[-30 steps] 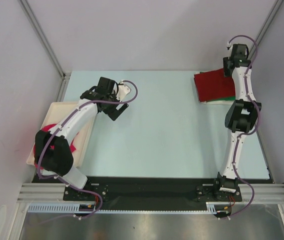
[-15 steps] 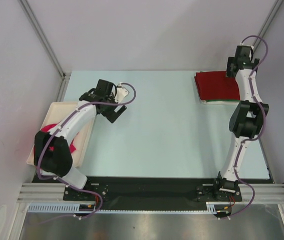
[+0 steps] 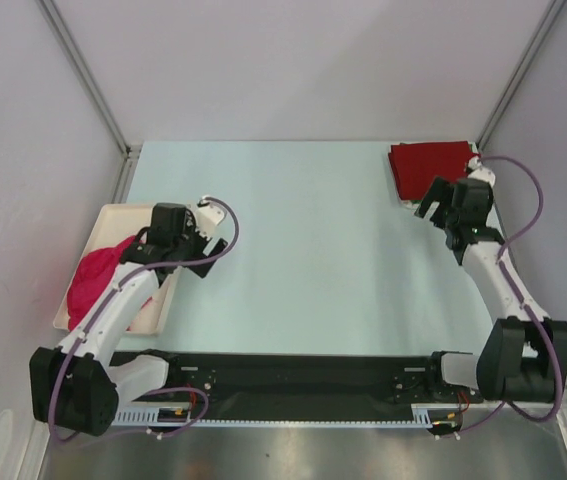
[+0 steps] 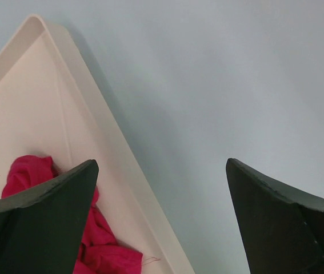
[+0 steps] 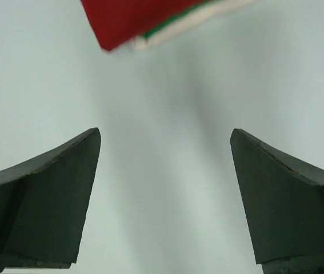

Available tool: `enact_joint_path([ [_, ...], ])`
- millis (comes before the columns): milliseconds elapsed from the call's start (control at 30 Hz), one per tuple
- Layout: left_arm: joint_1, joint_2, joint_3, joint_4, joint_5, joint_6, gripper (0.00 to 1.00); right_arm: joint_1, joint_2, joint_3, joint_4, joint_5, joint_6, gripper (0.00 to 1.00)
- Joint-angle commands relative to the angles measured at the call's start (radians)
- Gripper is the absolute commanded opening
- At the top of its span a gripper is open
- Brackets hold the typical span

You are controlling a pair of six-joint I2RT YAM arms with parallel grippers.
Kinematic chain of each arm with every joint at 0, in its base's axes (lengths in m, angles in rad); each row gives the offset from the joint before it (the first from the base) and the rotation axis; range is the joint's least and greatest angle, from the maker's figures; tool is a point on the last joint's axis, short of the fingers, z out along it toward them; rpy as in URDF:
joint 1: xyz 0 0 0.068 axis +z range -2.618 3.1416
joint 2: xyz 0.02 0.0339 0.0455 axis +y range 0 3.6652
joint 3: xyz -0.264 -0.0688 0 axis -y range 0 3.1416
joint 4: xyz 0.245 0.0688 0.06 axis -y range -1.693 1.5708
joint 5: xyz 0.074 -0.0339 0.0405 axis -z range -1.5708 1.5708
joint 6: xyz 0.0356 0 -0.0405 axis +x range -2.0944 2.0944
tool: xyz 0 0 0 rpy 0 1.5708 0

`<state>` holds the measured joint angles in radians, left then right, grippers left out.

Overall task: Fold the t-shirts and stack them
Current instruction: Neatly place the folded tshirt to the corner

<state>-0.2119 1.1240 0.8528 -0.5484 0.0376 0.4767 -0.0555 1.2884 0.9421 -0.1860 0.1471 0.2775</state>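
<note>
A dark red t-shirt (image 3: 431, 165) lies folded at the far right of the table. In the right wrist view, the dark red shirt (image 5: 133, 14) has a green t-shirt's edge (image 5: 173, 21) showing beneath it. A bright pink t-shirt (image 3: 98, 275) lies crumpled in the cream tray (image 3: 168, 300), and the pink shirt also shows in the left wrist view (image 4: 107, 254). My left gripper (image 3: 175, 240) is open and empty over the tray's right rim (image 4: 107, 151). My right gripper (image 3: 433, 200) is open and empty over bare table, just short of the stack's near-left corner.
Grey walls and metal posts close in the table on the left, back and right. A thin white edge (image 5: 207, 17) shows under the green layer of the stack. The arm bases sit on the black rail (image 3: 303, 375) at the near edge.
The right arm has drawn back from above the folded stack to its near-left corner. The left arm has drawn back a little by the tray's right rim, uncovering the pink shirt.
</note>
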Motion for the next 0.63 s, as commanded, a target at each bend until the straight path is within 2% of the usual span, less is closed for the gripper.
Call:
enact_joint_path([
  [0, 0.019, -0.067, -0.108, 0.14, 0.03, -0.03, 1.0, 0.037, -0.135, -0.132, 0.111, -0.021, 0.101, 1.0],
  [100, 0.022, -0.107, -0.187, 0.209, 0.022, -0.053, 1.0, 0.1, -0.254, -0.259, 0.112, 0.029, 0.12, 1.0],
  [233, 0.023, -0.13, -0.257, 0.297, 0.013, -0.098, 1.0, 0.112, -0.368, -0.4, 0.129, 0.02, 0.155, 1.0],
  [600, 0.025, -0.144, -0.288, 0.324, 0.012, -0.11, 1.0, 0.114, -0.537, -0.531, 0.169, 0.0, 0.121, 1.0],
])
